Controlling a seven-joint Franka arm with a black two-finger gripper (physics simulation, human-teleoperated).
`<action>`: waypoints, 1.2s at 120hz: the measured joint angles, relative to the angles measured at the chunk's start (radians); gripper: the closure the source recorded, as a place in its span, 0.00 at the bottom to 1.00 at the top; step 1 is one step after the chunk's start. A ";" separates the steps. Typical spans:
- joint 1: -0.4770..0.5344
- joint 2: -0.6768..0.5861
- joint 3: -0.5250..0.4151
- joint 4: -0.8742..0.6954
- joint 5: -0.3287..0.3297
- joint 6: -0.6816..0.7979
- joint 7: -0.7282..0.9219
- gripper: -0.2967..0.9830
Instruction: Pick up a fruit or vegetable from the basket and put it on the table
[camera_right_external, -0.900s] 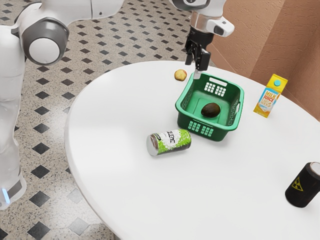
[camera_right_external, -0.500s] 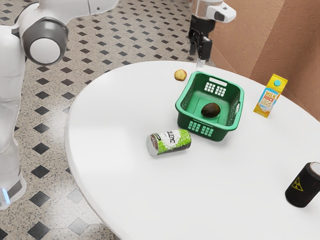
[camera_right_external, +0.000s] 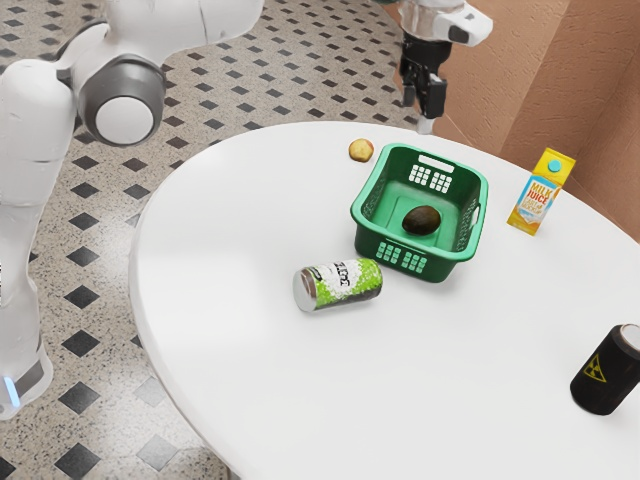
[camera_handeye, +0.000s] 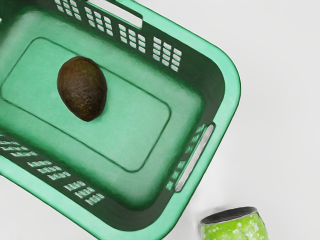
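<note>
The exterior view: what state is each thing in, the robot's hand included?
Gripper: raised, holding nothing.
Avocado: lying in the basket.
Basket: upright, open-topped, avocado inside.
Small round fruit: resting on the table, outside the basket.
Green can: lying on its side.
Black can: standing upright.
Yellow carton: standing upright.

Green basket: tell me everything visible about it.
The green basket looks like plastic: an open-topped rectangular tub with rounded corners, a thick rim, slotted handles and small perforations in its walls. It stands upright on the white table. A dark avocado rests on its floor; the green can lies beside it, not touching.
</note>
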 joint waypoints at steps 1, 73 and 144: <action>0.001 0.006 0.001 -0.001 -0.002 0.007 -0.001 0.23; 0.125 0.486 0.000 0.138 -0.032 0.551 -0.076 0.23; 0.173 0.525 -0.054 0.141 -0.059 0.536 -0.110 0.23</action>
